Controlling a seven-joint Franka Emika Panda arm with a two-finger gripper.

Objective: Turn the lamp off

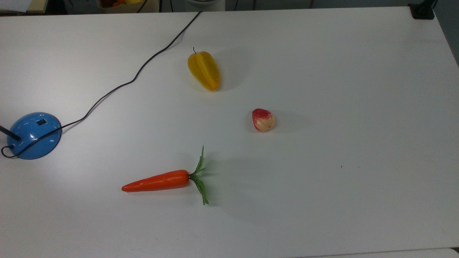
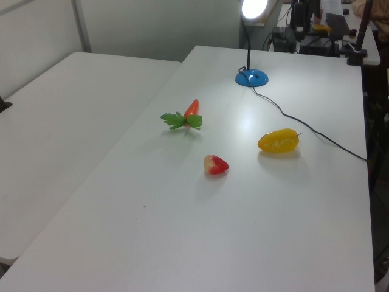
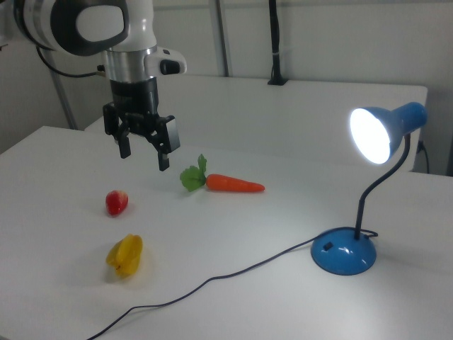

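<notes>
— Gripper (image 3: 144, 154): where was it?

— Mine hung with fingers spread, holding nothing, above the table (image 3: 283, 297) near the strawberry (image 3: 117, 202), well apart from the lamp (image 3: 345, 251), which was lit at the right view's right.

— How would it handle?

— I judged the glossy base stiff and slippery; no grasp needed, just press the small black switch (image 3: 328, 246) on top.

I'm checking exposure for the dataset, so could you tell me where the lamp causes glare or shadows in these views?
Right view: the lamp head is lit and blown out to white. Left view: its head glares white, with a bright patch on the table. Top view: highlights gleam on the blue base, and soft shadows fall to the top view's right of the carrot and strawberry.
</notes>
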